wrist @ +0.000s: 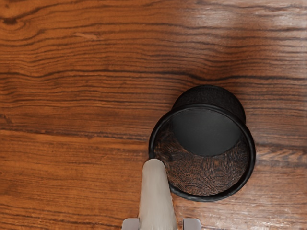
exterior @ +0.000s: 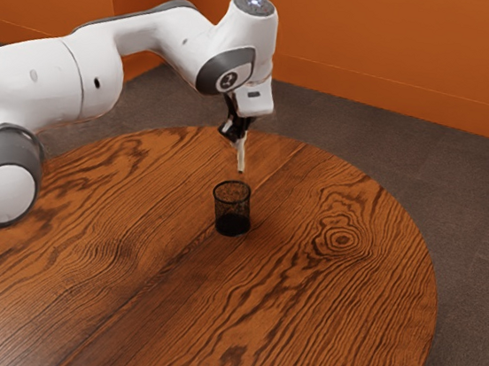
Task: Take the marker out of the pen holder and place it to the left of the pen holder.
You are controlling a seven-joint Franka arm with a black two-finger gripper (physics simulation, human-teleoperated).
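Exterior view: the claw (exterior: 239, 136) has the marker (exterior: 241, 158) pinched, dangling nearly upright just above the holder (exterior: 231, 226) standing on the table (exterior: 299, 324).

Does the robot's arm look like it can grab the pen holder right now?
Probably not: my gripper holds the marker, so it has no free grip. The way down to the pen holder looks free, though.
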